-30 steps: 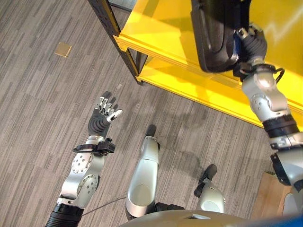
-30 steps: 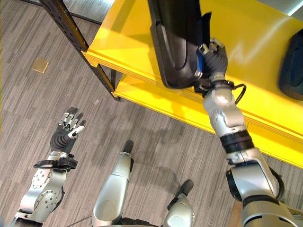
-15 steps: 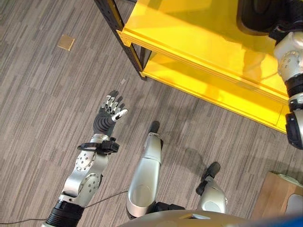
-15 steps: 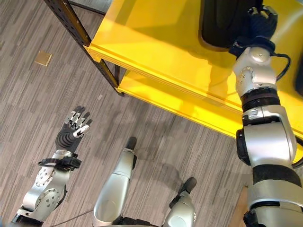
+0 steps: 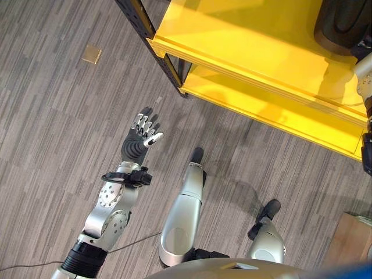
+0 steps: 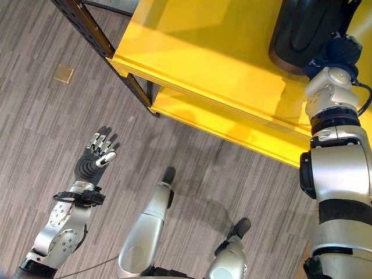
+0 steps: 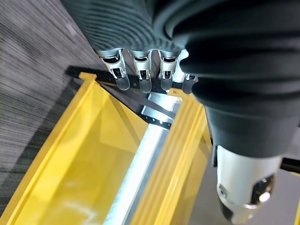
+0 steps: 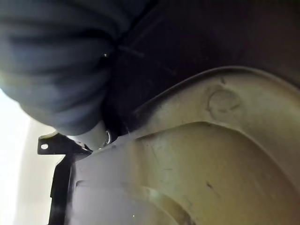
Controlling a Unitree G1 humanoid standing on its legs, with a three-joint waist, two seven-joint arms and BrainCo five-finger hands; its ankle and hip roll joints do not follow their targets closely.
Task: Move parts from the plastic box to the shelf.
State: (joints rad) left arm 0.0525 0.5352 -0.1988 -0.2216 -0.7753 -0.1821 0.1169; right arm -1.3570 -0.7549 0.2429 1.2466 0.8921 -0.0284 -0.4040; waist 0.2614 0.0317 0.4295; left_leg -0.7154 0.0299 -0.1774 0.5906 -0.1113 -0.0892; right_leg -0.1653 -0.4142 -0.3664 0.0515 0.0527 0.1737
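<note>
A large black moulded part (image 6: 305, 26) lies on the top board of the yellow shelf (image 6: 203, 52), toward its right end. My right hand (image 6: 342, 49) sits at the part's right side edge, its dark-covered fingers curled onto that edge. In the right wrist view the part's smooth surface (image 8: 197, 168) is right against the hand's dark cover. My left hand (image 5: 141, 139) hangs open over the floor, well to the left of the shelf and holding nothing. Its straight fingers (image 7: 140, 77) point toward the shelf's yellow boards (image 7: 93, 154).
The shelf has a lower yellow board (image 6: 232, 125) and a black perforated corner post (image 6: 87, 29). A small brass plate (image 6: 63, 73) is set in the grey striped floor. A wooden piece (image 5: 349, 247) shows at the lower right.
My right hand has carried the black part lower and further right over the top board. The left hand stays open in much the same place.
</note>
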